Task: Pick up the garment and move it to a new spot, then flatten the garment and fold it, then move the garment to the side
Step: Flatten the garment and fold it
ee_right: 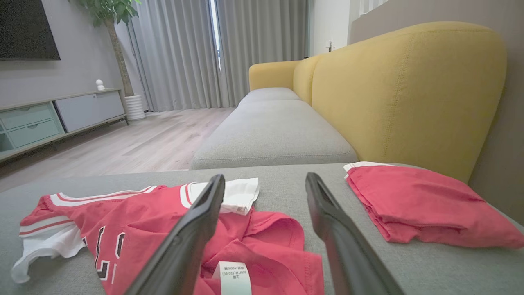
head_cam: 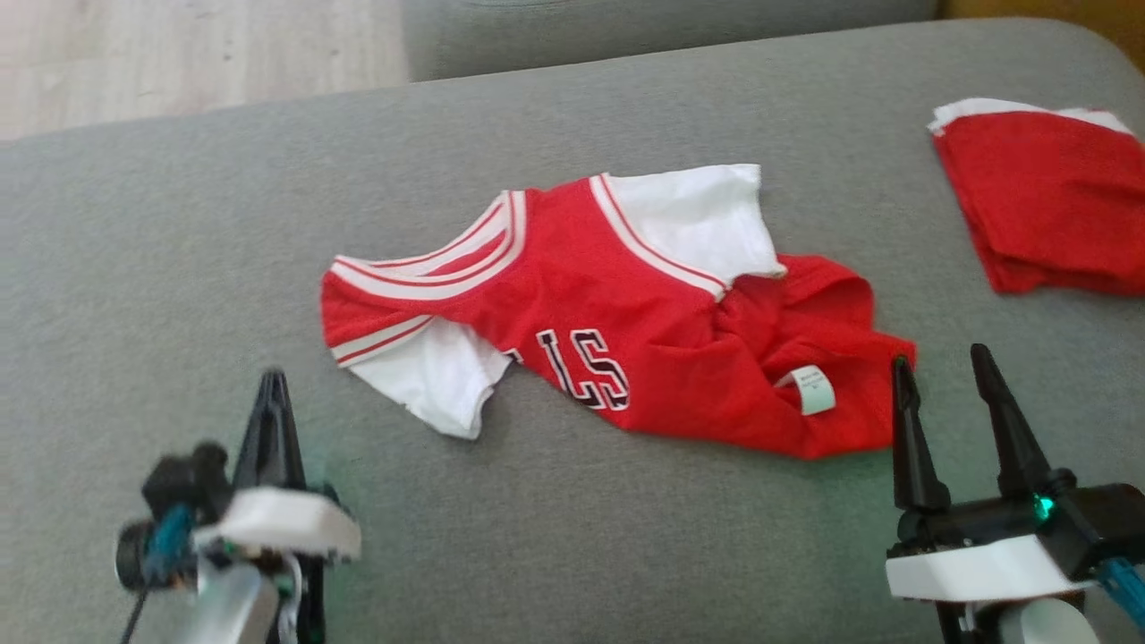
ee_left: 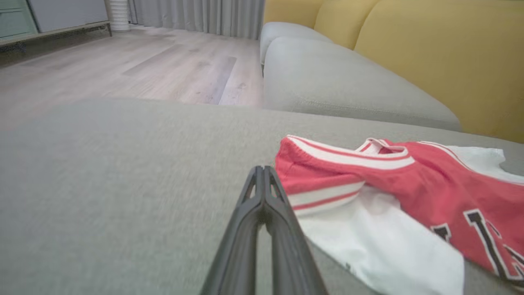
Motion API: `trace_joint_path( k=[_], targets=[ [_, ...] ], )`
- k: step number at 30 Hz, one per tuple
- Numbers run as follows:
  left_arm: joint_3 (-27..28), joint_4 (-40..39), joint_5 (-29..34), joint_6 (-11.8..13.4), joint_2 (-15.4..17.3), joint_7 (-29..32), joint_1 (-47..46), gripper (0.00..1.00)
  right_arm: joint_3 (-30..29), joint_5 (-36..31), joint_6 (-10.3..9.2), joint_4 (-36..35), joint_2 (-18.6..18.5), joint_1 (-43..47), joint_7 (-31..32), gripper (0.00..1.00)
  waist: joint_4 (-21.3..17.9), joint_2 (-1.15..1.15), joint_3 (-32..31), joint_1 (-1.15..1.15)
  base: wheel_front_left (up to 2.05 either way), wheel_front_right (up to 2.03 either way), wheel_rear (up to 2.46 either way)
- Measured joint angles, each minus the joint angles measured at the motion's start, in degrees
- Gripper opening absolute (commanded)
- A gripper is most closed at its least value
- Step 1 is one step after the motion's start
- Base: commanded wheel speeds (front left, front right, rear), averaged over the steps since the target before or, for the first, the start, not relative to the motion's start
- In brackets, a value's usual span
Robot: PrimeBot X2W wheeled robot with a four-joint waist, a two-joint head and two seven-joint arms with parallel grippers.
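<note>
On the gray sofa cushion, the garment is lying crumpled near the middle, its long axis running across the head view: the striped collar end is pointing to the robot's left, the hem and care label to its right. Right jaws are standing wide open and holding nothing, with the inner tip sitting just at the bunched hem corner, so the right arm is the nearer one. Left jaws are pressed together, empty, sitting short of the white sleeve with a strip of bare cushion between. Judgement: pick-up is not yet begun; the right side is looking best placed for a hem grasp. Fabric is looking like thin, soft knit, red with white sleeves and striped trim, wrinkling heavily at the hem, so likely drooping when lifted. Folded red cloth is sitting well apart, far right. Cushion weave is showing coarse and matte.
</note>
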Motion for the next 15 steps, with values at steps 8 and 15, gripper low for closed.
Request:
trace_joint_path(
  k=[8,15],
  targets=[
    [5.6,-6.3,6.2,-1.5,-3.8,0.0,9.5,0.00,-0.1,-0.7,0.00,0.0,0.0,0.5,0.0,1.00,2.8,0.00,-1.0,0.00,0.00,0.00,0.00],
    [3.8,-6.7,10.4,-5.2,-6.5,0.0,9.8,1.00,0.6,-0.8,0.00,0.1,0.0,0.7,0.0,1.00,3.1,0.00,-1.1,0.00,0.00,0.00,0.00]
  ],
)
